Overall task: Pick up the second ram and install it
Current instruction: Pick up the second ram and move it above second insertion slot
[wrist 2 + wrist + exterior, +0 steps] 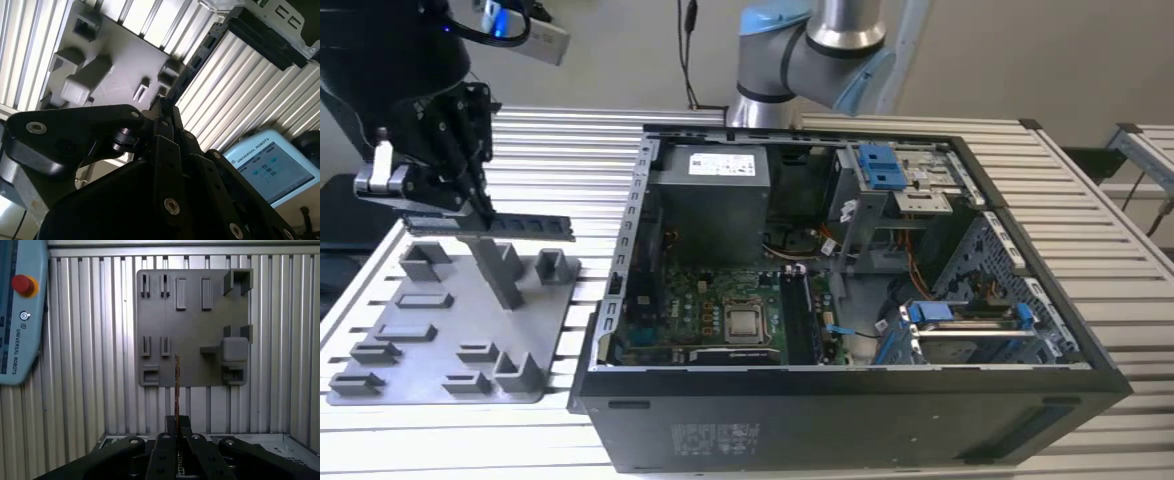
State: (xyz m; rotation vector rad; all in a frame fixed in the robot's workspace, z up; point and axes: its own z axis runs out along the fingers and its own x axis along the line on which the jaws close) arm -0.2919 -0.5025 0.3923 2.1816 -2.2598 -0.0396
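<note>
In the exterior view my gripper (pixel 450 212) hangs above the grey plastic tray (pixel 434 345) at that view's left. It is shut on the second ram (pixel 518 225), a thin dark board held level and lifted off the tray. In the first wrist view the ram (pixel 176 382) is a slim strip seen edge-on, sticking out from between my fingertips (pixel 170 426), with the tray (pixel 192 325) beyond it. The second wrist view has the ram (pixel 200 50) as a dark toothed edge running away from the gripper (pixel 162 107).
The open computer case (pixel 1067 350) lies to the exterior view's right of the tray, with the motherboard and its long black slots (pixel 798 310) inside. A grey post (pixel 498 270) and blocks stand up from the tray below the ram. A teach pendant (pixel 20 310) lies on the slatted table.
</note>
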